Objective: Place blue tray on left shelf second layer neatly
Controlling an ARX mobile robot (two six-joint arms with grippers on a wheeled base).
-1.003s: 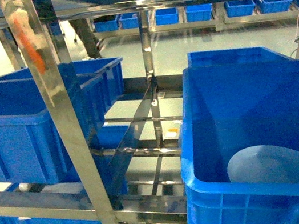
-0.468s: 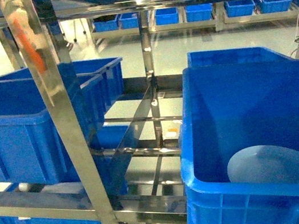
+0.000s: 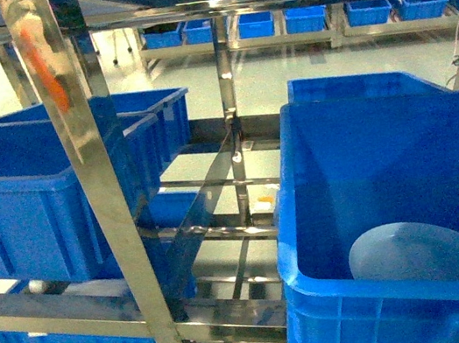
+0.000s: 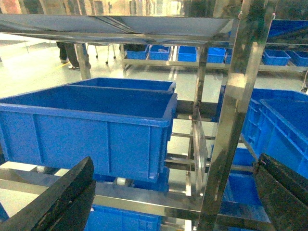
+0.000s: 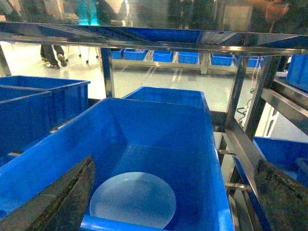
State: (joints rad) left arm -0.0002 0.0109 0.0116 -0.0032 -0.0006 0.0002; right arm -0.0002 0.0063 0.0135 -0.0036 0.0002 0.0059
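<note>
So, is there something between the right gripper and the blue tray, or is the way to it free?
Nothing visible blocks it. The blue tray lies uncovered on the floor of the deep blue crate, whose top is open, and the right gripper is open just above the near rim. Only the crate's walls surround the tray.

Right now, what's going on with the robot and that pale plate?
Both grippers open, empty. Blue tray flat in right-hand crate, untouched. Crate walls surround it; left shelf holds more crates.
</note>
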